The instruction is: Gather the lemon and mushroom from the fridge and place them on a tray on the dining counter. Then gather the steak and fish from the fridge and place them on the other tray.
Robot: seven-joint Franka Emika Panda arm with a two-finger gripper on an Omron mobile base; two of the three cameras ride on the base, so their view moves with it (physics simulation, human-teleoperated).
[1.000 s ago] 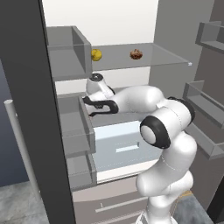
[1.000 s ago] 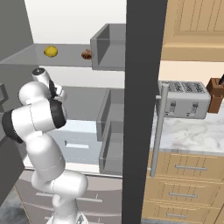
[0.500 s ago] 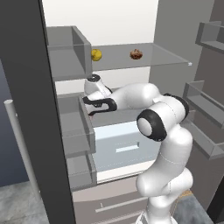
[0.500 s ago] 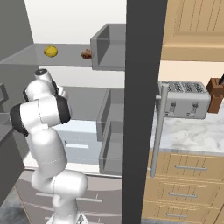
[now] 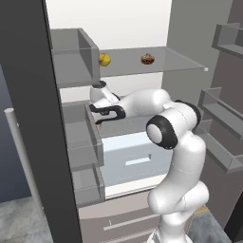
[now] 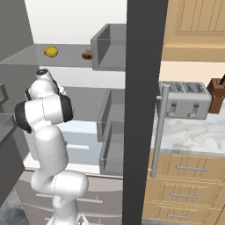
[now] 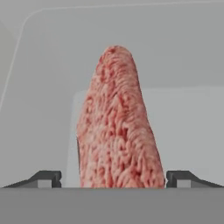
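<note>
Hand view is showing the pincer standing spread wide, one tip on each side of the red steak, not pinching it, inside the fridge.

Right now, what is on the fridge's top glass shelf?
On the shelf sit the lemon and, apart to its right, the mushroom. The door bin hides the shelf's left end.

Kitchen wall, right of the door
Toaster on marble desk; brown holder beside it; wood drawers below, cabinet above.
</note>
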